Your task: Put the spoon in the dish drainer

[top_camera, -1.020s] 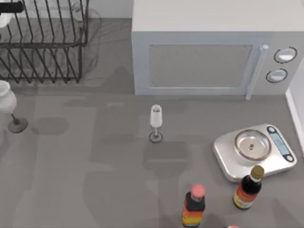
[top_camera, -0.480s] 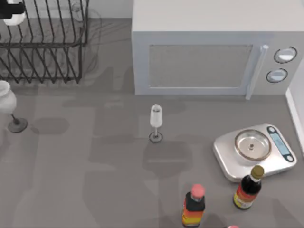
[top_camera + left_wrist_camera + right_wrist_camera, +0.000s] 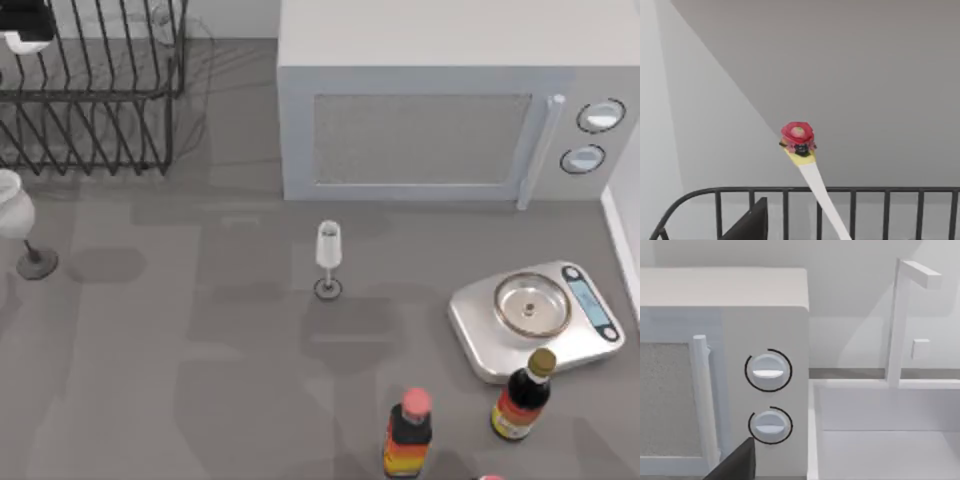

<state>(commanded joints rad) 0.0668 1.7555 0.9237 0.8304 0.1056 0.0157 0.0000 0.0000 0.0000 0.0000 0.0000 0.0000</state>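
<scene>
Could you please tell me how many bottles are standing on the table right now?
2 in plain view: a pink-capped bottle at the front edge, and a gold-capped bottle to its right, just in front of the kitchen scale. A pink speck at the very front edge may be a third.

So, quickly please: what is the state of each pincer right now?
Left pincer: over the dish drainer, holding the spoon.
Right pincer: near the microwave; cannot be told.

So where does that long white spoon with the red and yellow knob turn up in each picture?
Top view: the long white spoon, bowl at far upper left, over the black wire dish drainer.
Left wrist view: handle and knob, above the drainer's rail.
Right wrist view: not in it.
Shared landmark: the drainer.
</scene>
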